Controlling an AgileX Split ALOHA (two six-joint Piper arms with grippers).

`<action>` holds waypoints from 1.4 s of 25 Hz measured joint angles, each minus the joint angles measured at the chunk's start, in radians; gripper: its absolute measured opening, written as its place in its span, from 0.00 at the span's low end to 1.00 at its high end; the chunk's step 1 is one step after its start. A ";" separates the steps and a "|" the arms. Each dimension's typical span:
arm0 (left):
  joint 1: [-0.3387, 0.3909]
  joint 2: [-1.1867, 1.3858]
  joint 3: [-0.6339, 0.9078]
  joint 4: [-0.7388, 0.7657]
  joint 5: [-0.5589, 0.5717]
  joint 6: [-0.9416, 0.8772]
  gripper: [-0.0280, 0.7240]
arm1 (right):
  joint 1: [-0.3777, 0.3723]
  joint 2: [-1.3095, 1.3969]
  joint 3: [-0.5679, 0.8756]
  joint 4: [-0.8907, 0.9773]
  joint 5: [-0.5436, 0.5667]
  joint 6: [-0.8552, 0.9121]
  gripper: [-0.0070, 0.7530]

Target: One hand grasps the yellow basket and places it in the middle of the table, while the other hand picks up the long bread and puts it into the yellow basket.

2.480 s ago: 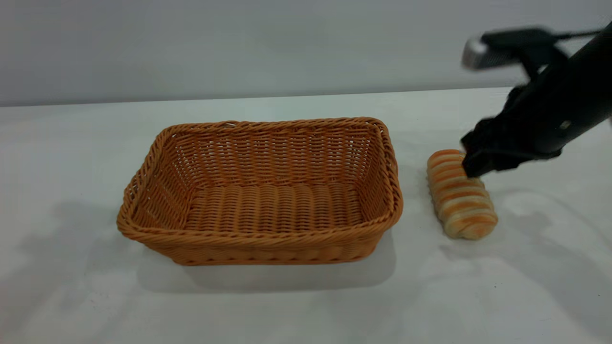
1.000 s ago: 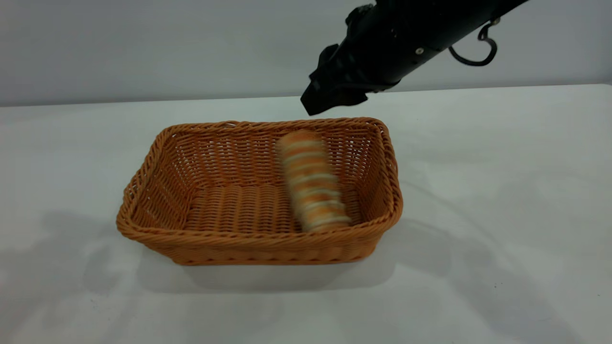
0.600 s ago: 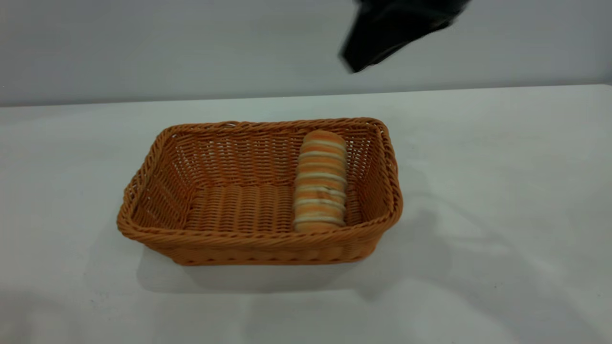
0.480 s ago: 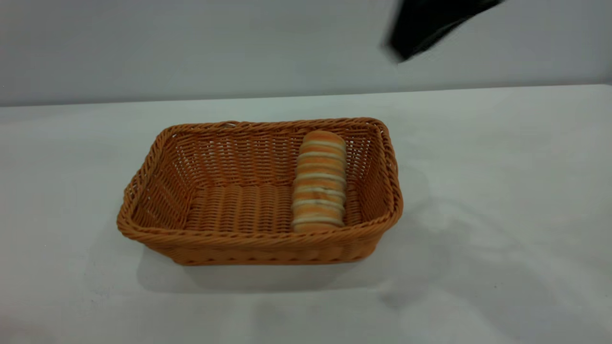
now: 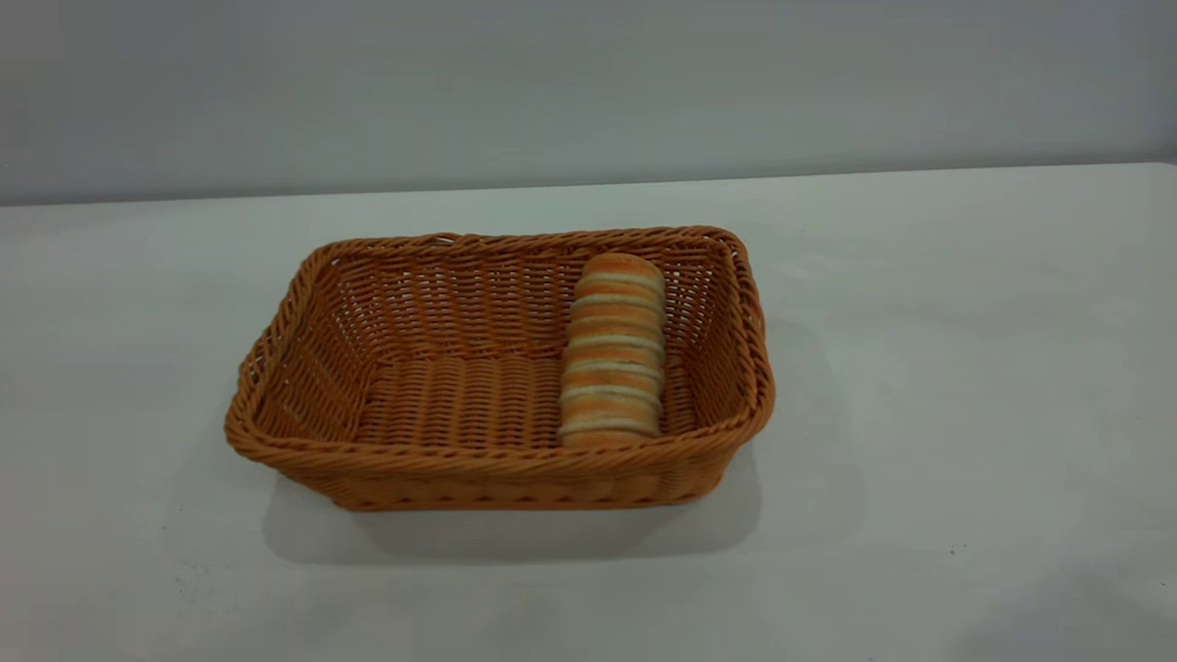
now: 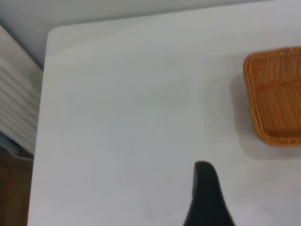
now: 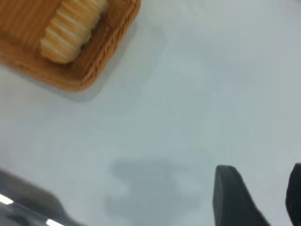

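The yellow basket (image 5: 497,460) stands on the white table (image 5: 965,368), near its middle. The long bread (image 5: 613,349) lies inside it, in its right part, lengthwise from front to back. Neither gripper shows in the exterior view. In the left wrist view my left gripper (image 6: 249,197) hovers over bare table, apart from the basket (image 6: 277,94); only one black finger (image 6: 205,193) shows, with nothing beside it. In the right wrist view my right gripper (image 7: 261,174) is open and empty above bare table, well away from the basket (image 7: 108,42) and the bread (image 7: 70,28).
The left wrist view shows the table's rounded corner and side edge (image 6: 44,94), with a white ribbed panel (image 6: 14,108) beyond it. A dark grey edge (image 7: 28,202) shows in the right wrist view. A grey wall stands behind the table.
The right gripper carried the bread from the table over the basket and let it go. The bread settled inside. The right arm then rose away to the right, out of the exterior view.
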 joint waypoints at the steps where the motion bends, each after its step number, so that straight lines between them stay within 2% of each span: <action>1: 0.000 -0.027 0.027 0.000 0.000 0.000 0.77 | 0.000 -0.037 0.000 0.007 0.038 0.000 0.43; 3: 0.000 -0.077 0.078 0.000 0.000 0.000 0.77 | 0.000 -0.100 0.000 0.034 0.077 0.000 0.43; 9: 0.000 -0.249 0.222 -0.003 -0.001 0.000 0.77 | 0.000 -0.310 0.061 0.180 0.077 -0.008 0.43; 18: 0.000 -0.500 0.404 -0.048 -0.005 0.000 0.77 | 0.000 -0.668 0.412 0.252 0.075 -0.050 0.43; 25: 0.000 -0.572 0.503 -0.092 -0.006 0.000 0.77 | 0.000 -0.841 0.658 0.223 -0.014 -0.117 0.43; 28: 0.000 -0.574 0.531 -0.116 -0.015 0.000 0.77 | 0.000 -0.876 0.710 0.206 -0.019 -0.124 0.43; 35: 0.000 -0.579 0.605 -0.122 -0.022 0.000 0.77 | 0.000 -0.890 0.727 0.198 -0.031 -0.124 0.43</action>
